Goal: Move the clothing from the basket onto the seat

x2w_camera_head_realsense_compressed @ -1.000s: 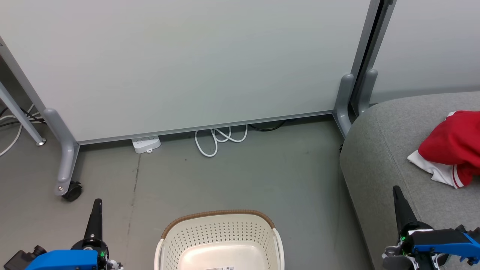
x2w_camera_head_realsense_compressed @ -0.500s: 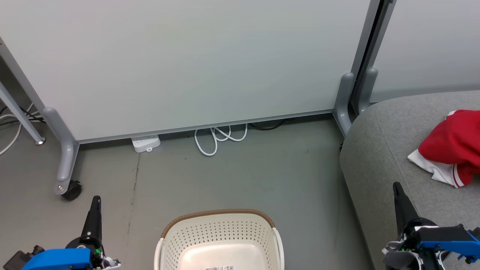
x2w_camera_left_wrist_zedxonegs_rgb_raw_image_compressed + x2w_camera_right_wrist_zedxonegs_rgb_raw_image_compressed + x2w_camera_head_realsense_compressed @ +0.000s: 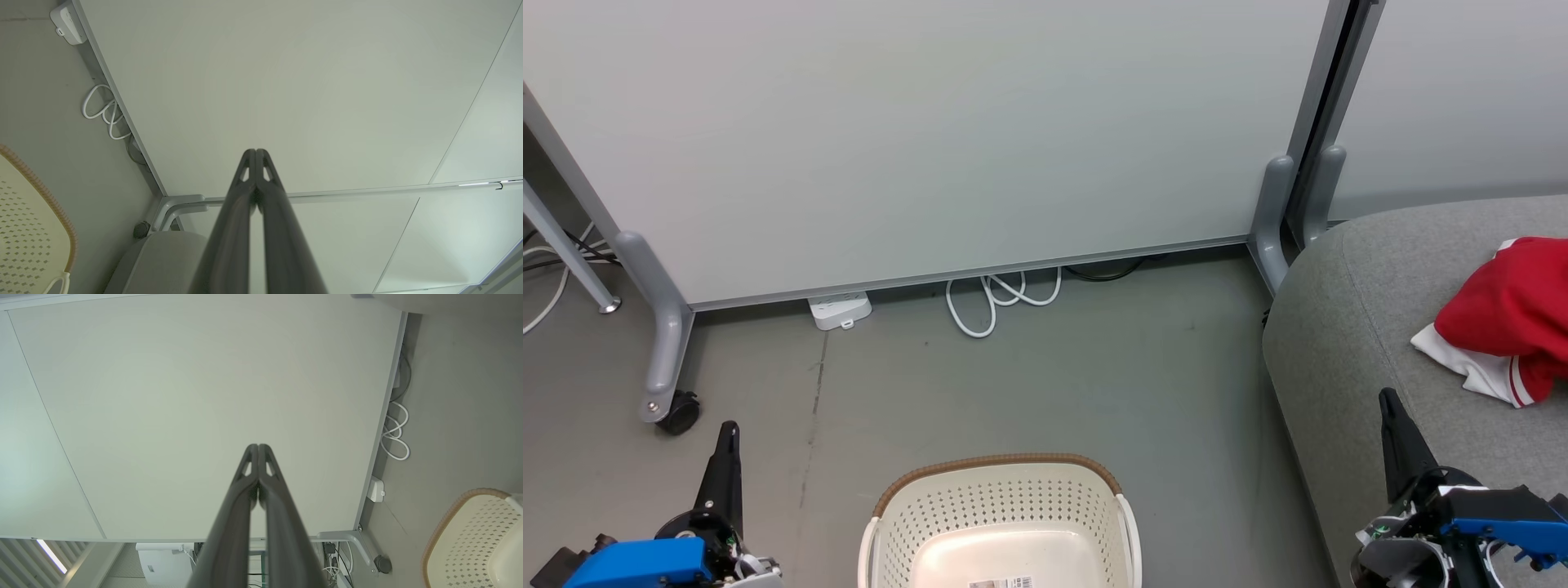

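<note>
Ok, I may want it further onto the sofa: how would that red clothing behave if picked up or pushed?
The clothing lies crumpled in soft folds on the seat, so it is probably floppy and would drape from a pinch. Pushed, it would likely bunch up on the fabric upholstery rather than slide whole.

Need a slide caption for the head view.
Cream perforated plastic basket on grey floor, red fabric clothing on light-grey upholstered seat, left gripper and right gripper shut.
</note>
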Robot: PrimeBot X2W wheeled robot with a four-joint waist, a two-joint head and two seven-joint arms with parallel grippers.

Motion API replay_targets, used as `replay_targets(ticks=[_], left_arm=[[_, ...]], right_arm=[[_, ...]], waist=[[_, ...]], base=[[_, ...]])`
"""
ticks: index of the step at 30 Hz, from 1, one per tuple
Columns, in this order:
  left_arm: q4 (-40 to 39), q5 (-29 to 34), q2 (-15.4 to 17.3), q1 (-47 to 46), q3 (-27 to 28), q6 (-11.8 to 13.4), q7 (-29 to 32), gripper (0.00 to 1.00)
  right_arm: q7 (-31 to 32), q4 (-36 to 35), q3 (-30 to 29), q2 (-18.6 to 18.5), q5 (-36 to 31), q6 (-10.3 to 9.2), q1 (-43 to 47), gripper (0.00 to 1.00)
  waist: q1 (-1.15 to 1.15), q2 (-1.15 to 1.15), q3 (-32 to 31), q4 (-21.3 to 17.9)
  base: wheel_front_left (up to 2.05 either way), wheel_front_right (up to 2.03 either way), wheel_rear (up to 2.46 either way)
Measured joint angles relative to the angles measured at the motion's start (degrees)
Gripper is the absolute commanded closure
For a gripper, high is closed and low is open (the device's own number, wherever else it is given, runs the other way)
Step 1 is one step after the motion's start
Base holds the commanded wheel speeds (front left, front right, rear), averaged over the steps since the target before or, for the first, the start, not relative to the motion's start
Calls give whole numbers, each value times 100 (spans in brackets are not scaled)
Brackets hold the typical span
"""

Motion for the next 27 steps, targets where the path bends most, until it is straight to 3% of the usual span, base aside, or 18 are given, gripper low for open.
replay_targets(ticks=[27], left_arm=[[-8, -179, 0, -30, 22, -8, 57, 100]], right_arm=[[52, -8, -18, 7, 187, 0, -41, 100]], waist=[[0, 0, 8, -1]], base=[[0, 0, 0]])
